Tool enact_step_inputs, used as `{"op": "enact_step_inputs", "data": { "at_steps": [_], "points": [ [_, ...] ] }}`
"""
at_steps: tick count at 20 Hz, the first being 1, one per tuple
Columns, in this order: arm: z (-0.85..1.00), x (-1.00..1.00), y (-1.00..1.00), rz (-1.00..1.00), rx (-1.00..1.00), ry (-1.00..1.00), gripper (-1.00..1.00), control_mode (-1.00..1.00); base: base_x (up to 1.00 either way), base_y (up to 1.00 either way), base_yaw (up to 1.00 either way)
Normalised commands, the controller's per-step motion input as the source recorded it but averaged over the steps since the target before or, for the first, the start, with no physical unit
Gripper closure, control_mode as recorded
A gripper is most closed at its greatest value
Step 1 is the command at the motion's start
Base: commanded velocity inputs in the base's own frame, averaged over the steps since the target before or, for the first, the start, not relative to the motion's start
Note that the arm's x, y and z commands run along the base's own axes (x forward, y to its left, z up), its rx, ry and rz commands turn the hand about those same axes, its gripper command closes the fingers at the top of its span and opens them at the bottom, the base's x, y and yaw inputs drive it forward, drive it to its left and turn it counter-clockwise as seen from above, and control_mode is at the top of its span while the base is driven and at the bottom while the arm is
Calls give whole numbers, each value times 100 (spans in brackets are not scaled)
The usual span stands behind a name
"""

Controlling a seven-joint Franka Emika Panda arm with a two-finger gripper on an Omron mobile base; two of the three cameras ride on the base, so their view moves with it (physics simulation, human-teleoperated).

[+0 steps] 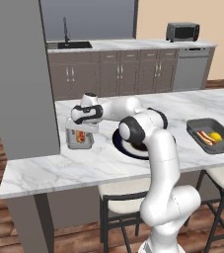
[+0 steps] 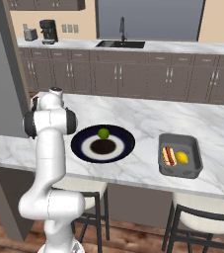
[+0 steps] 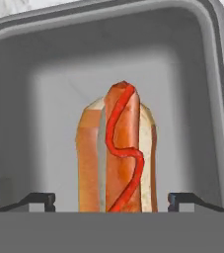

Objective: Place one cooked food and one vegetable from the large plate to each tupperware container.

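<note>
A hot dog (image 3: 117, 155) is framed between the spread fingertips (image 3: 39, 200) of the gripper (image 3: 111, 201), its long axis running straight ahead inside the grey tupperware container (image 3: 29, 59), apparently released.

Marble island (image 2: 148, 116), brown cabinets (image 2: 133, 74)

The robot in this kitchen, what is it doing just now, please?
The white arm is moving food from the large plate into two grey trays on the marble counter. Its gripper hangs over the left tray, fingers wide apart, with a hot dog lying in the tray between them. The right tray already holds a hot dog and a yellow lemon-like item. A green item lies on the plate.
</note>
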Motion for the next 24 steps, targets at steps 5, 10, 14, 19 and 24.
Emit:
{"op": "enact_step_inputs", "data": {
  "at_steps": [5, 10, 14, 19, 24],
  "points": [
    [-5, 0, 0, 0, 0, 0, -100, -100, 0, 0, 0],
    [6, -10, 0, -1, 0, 0, -100, -100, 0, 0, 0],
    [37, -51, 0, -1, 0, 0, -100, -100, 0, 0, 0],
    [50, -58, -10, -3, 0, 0, -100, -100, 0, 0, 0],
    [37, -59, -68, -4, 0, 0, -100, -100, 0, 0, 0]
  ]
}}
